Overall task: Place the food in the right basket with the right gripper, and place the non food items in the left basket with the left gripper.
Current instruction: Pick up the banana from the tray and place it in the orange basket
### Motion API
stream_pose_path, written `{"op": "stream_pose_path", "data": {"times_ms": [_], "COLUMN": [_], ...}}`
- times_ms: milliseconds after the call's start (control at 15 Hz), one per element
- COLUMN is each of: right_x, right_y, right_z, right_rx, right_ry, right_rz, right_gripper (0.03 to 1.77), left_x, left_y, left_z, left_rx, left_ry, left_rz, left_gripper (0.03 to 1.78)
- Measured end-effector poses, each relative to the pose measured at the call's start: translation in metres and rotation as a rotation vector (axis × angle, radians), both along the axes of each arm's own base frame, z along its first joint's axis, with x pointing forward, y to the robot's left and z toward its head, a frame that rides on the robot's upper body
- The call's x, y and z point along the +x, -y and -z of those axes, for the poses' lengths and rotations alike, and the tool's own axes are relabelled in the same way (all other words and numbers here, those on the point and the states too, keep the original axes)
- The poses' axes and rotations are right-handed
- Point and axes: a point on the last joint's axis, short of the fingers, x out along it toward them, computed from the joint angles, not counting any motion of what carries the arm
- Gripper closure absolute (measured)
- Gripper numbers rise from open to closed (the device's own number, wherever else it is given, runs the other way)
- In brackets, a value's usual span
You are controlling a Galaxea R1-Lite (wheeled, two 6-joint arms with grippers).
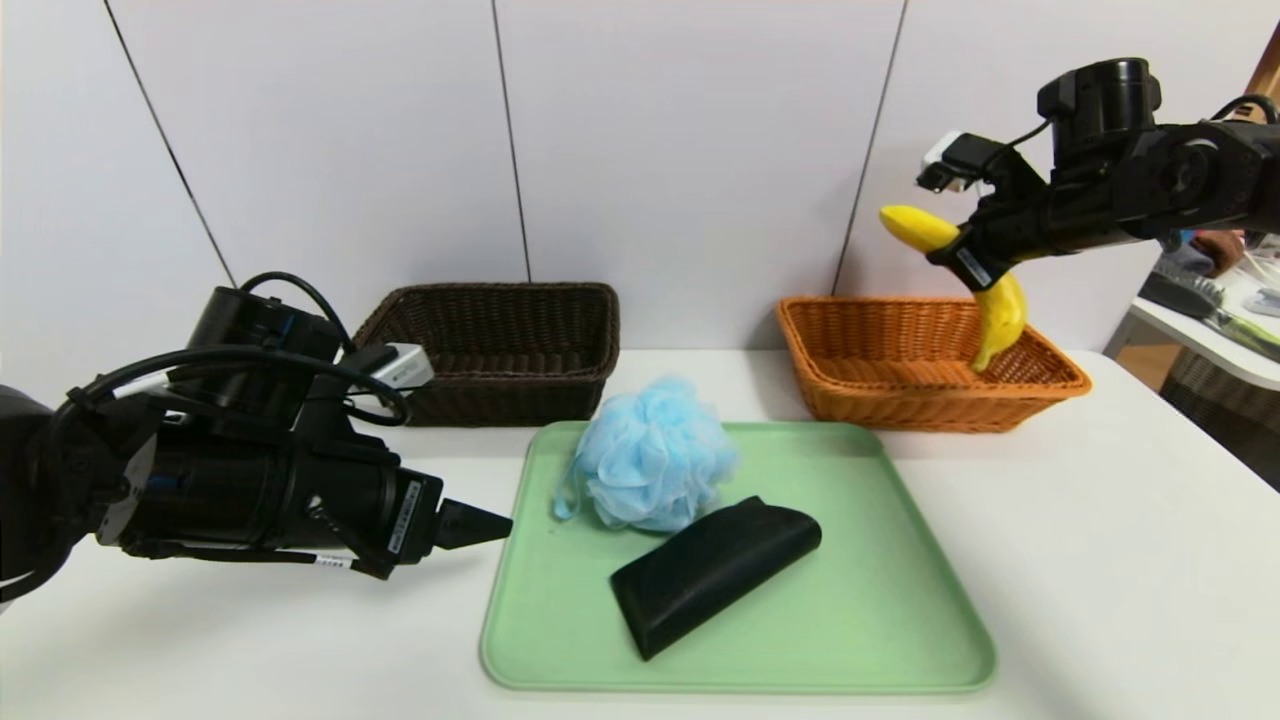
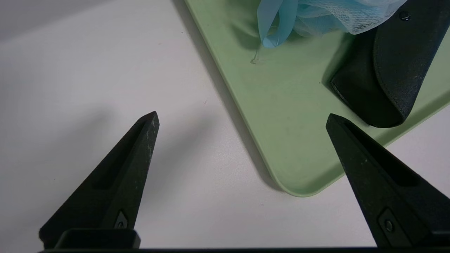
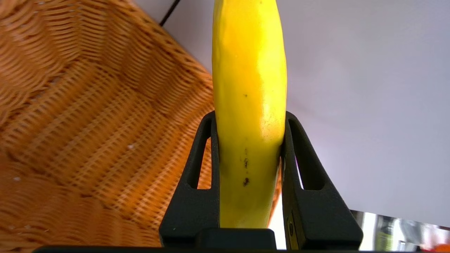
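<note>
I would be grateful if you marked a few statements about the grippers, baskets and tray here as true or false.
1. The right gripper is shut on the banana. True.
2. The banana lies on the green tray. False: it hangs above the orange basket.
3. The left gripper is open and holds nothing. True.
4. The blue bath puff sits in the dark brown basket. False: it rests on the tray, beside the black case.
5. The black case is on the tray. True.
</note>
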Motion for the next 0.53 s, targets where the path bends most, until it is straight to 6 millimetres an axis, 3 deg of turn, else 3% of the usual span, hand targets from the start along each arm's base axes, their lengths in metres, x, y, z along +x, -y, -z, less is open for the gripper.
{"op": "stream_pose_path", "data": {"times_ms": [533], "right_x": [0.000], "right_y": [-0.013], "right_z": [-0.001], "right_rx": [-0.230], "right_ry": [0.023], "right_rz": [-0.097], "right_gripper": [1.33], "left_x": [0.003], "left_y": [0.002], "left_z": [0.004], "left_rx": [-0.015], "left_ry": [0.016], "left_rz": [-0.004], "left_gripper": [0.12]}}
